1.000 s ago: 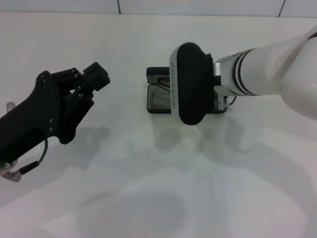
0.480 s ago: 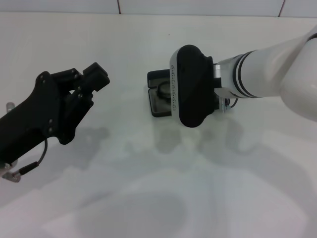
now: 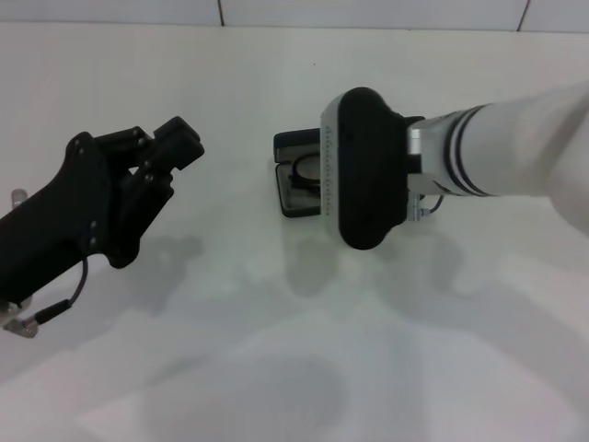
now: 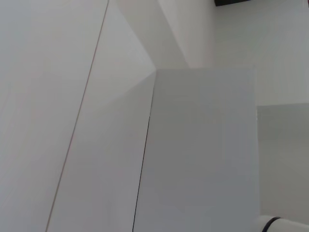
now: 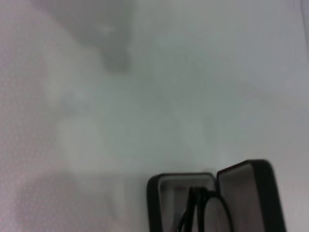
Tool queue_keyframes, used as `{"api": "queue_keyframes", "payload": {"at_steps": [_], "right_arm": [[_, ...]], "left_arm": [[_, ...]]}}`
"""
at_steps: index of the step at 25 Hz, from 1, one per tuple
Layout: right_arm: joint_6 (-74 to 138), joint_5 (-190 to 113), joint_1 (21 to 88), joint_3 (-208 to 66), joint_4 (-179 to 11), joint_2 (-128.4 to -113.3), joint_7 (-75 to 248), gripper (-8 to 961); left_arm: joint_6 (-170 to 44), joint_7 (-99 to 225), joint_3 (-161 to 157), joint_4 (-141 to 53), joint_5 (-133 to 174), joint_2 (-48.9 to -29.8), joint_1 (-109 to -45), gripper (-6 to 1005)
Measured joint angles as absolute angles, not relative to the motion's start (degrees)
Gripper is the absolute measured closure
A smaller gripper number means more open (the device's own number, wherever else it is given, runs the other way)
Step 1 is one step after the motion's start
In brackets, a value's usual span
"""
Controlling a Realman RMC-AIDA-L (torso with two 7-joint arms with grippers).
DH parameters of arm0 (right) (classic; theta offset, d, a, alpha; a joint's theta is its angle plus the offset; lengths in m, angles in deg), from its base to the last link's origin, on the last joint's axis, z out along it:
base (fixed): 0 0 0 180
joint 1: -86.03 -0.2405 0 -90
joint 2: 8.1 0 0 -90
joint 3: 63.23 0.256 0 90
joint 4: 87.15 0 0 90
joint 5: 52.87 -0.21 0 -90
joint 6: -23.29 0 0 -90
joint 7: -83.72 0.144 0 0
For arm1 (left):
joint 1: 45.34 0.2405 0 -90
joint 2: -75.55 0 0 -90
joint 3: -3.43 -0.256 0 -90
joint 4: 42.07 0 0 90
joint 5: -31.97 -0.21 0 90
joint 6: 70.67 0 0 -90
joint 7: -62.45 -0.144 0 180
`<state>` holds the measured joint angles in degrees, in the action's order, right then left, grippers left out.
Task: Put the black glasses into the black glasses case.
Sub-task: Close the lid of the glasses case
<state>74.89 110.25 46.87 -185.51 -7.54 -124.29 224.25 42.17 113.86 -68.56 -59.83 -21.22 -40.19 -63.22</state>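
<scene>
The black glasses [image 3: 306, 171] lie in the open black glasses case [image 3: 296, 191] — the right gripper has let go of them; they stay in as it withdraws.

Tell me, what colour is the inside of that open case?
Pale grey lining inside the black glasses case, clearest in the right wrist view.

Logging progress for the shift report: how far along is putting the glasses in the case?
Mostly done: the glasses lie inside the open case, also seen in the right wrist view. The right gripper hangs above the case, hiding its right part. The left gripper is parked to the left, away from it. The case is not closed.
</scene>
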Motion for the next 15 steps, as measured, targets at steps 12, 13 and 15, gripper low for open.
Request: {"api": "queue_keyframes", "payload": {"at_steps": [12, 13, 15], "right_arm": [[78.38, 90.08, 60.91, -171.29, 4.50, -123.77, 214.48, 696], [80.39, 84.64, 62.34, -168.62, 5.11, -123.88, 210.86, 696], [84.26, 76.22, 64.87, -164.17, 5.89, -123.97, 204.93, 696]], "left_arm": [[42.23, 114.51, -66.28, -60.25, -21.23, -39.23, -65.28, 920], [42.23, 114.68, -66.21, -60.27, -21.24, -39.11, -65.72, 920], [42.13, 114.97, -66.16, -60.28, -21.35, -38.86, -66.70, 920]]}}
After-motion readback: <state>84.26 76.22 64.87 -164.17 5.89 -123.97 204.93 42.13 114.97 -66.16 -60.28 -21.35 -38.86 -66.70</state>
